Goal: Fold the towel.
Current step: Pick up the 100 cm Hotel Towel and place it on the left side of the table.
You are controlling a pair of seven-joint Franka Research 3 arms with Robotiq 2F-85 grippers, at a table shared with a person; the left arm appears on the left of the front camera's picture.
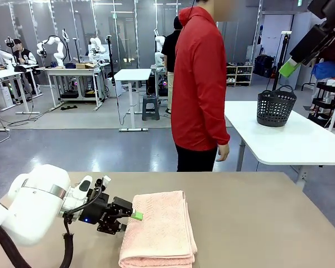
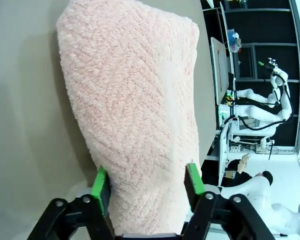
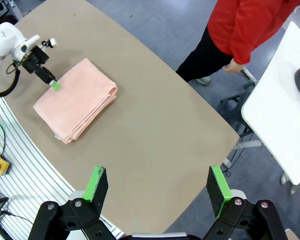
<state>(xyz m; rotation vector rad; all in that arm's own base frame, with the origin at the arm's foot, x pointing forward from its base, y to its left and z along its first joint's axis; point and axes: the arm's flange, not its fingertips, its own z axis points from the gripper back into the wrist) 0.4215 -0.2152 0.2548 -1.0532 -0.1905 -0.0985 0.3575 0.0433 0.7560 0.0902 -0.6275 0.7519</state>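
Pink terry towel (image 1: 159,230) lies folded in layers on the tan table (image 1: 257,218), toward our left side. Our left gripper (image 2: 146,186) straddles its left edge, fingers spread to either side of the cloth, not yet clamped. Our right gripper (image 3: 157,184) hangs high above the table, spread wide and empty. If we pinch only the top layer, we judge the stack could drag apart or slide across the table. We can read no labels or writing anywhere.
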